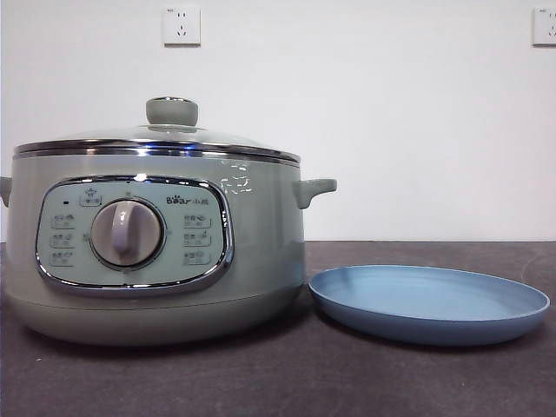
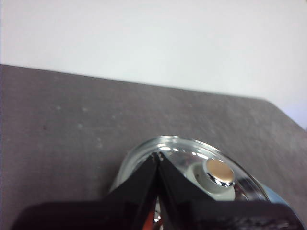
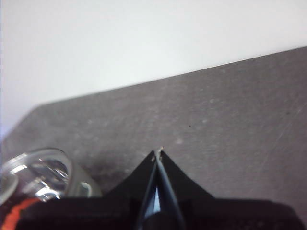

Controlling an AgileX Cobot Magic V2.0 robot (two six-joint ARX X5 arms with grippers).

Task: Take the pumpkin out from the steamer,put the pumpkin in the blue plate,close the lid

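Note:
The sage-green steamer (image 1: 261, 243) stands at the left of the table with the glass lid (image 1: 156, 135) resting on it. The blue plate (image 1: 430, 300) lies just to its right with nothing on it. The pumpkin is hidden in the front view. In the right wrist view, an orange-red patch (image 3: 19, 211) shows through the lid's glass (image 3: 38, 172). My left gripper (image 2: 157, 155) is held shut short of the steamer, pointing forward toward the lid (image 2: 192, 153). My right gripper (image 3: 158, 152) is shut over bare table, off to the side of the lid. Neither arm appears in the front view.
The dark grey table (image 1: 347, 382) runs back to a white wall. Two wall sockets (image 1: 181, 24) (image 1: 545, 24) sit high on that wall. The steamer's side handle (image 1: 314, 188) sticks out toward the plate.

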